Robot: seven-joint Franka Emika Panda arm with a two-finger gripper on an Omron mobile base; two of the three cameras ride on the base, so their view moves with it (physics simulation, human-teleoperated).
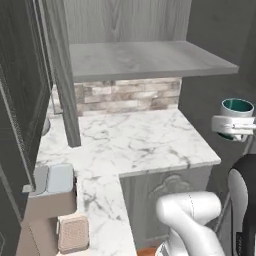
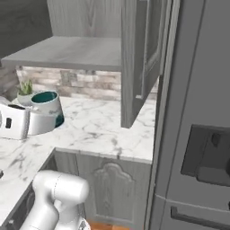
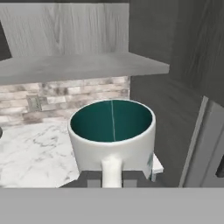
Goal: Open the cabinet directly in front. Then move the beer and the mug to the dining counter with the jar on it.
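My gripper (image 3: 111,178) is shut on the handle of the mug (image 3: 112,131), a pale grey cylinder with a teal inside, held upright in the air. From the left base camera the mug (image 1: 237,108) hangs beyond the worktop's right edge with the gripper (image 1: 235,129) in front of it. In the right base view the mug (image 2: 47,106) and gripper (image 2: 41,123) are at the left. The cabinet (image 1: 145,60) stands open, one door (image 1: 64,75) swung left and the other door (image 2: 140,58) swung right, and its shelf is bare. The beer, the jar and the dining counter are out of view.
Below the cabinet lies an L-shaped marble worktop (image 1: 135,142) with a brick backsplash (image 1: 130,95). A tall dark fridge (image 2: 197,134) rises on the right. A small plant (image 2: 26,87) stands at the back. Small appliances (image 1: 54,178) sit at the worktop's left.
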